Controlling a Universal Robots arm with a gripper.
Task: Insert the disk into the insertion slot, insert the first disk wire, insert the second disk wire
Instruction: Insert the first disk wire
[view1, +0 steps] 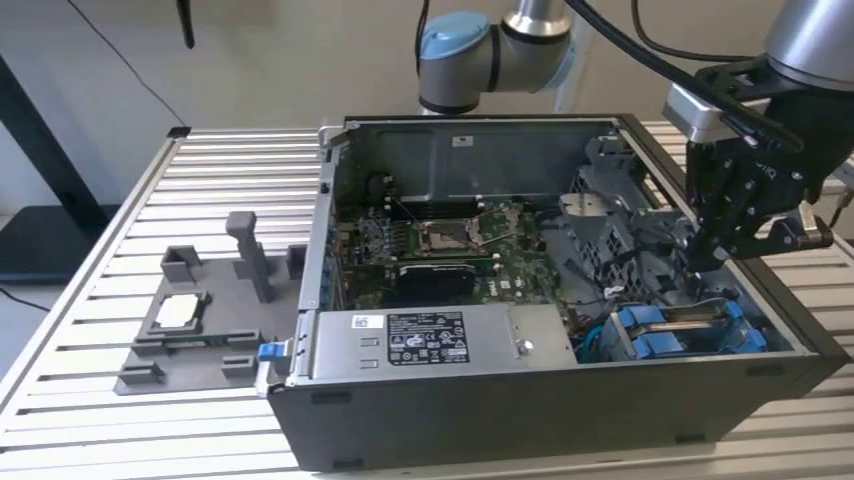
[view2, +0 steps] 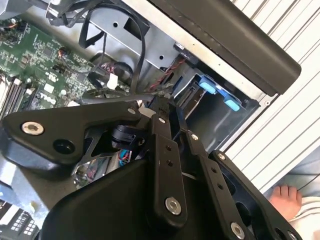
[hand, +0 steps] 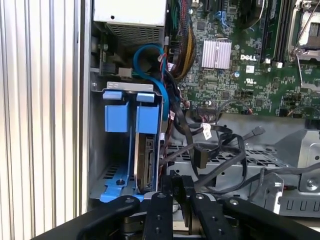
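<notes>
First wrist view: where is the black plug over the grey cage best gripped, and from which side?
Probably the black plug by its blocky body, across its broad faces, not by the thin wires. Come from the open side above the grey cage: the wires loop off sideways, leaving that face free.

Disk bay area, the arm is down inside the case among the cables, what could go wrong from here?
1. The end effector sits right beside loose black cables; moving, it could snag or drag one.
2. The disk stands in the slot close by; a sideways nudge might knock its blue carrier.
3. The motherboard lies exposed nearby, so a dragged cable might strike it.
</notes>
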